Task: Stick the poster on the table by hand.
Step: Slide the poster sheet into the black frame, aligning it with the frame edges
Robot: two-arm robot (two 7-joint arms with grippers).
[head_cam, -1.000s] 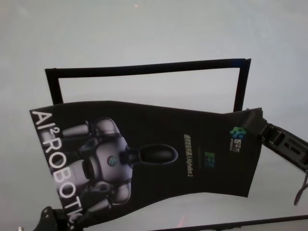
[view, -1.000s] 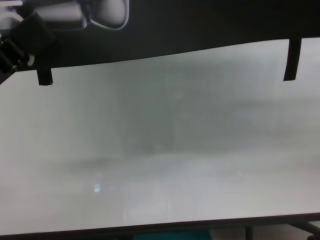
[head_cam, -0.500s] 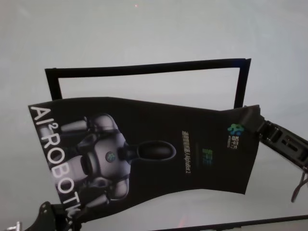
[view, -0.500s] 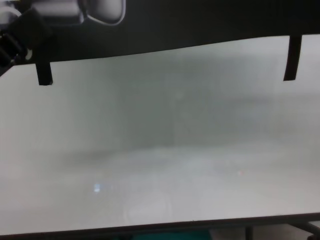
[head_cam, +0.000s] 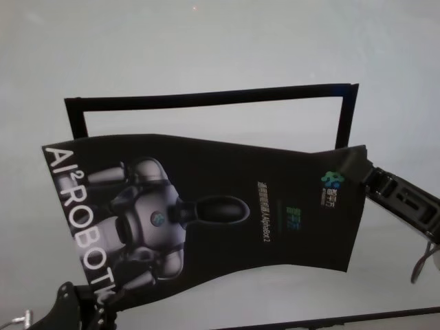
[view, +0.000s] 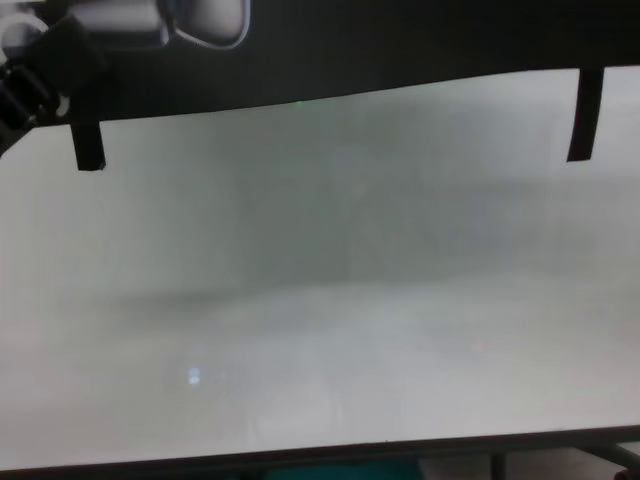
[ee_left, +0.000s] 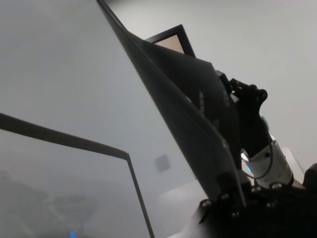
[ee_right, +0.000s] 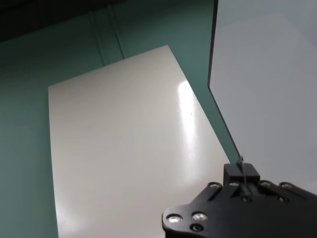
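The poster (head_cam: 206, 213), a black glossy sheet with a grey-white robot and white lettering, hangs in the air above the table (head_cam: 206, 41), sagging between both hands. My left gripper (head_cam: 93, 307) is shut on its near left corner and also shows in the chest view (view: 40, 70). My right gripper (head_cam: 359, 167) is shut on its far right corner. In the chest view the poster's lower edge (view: 350, 50) runs along the top, with two black tape strips (view: 88, 145) (view: 582, 115) on the table sticking out from under it. The left wrist view shows the poster (ee_left: 188, 114) nearly edge-on.
A rectangular outline of black tape (head_cam: 206, 96) lies on the table beyond the poster, partly covered by it. The table's dark near edge (view: 320, 455) runs along the bottom of the chest view. Teal floor (ee_right: 29, 124) and a white panel (ee_right: 119, 144) show in the right wrist view.
Both grippers have carried the poster a little farther from me, towards the tape outline. Its top edge now overlaps more of the outline, and the hanging edge sits slightly higher.
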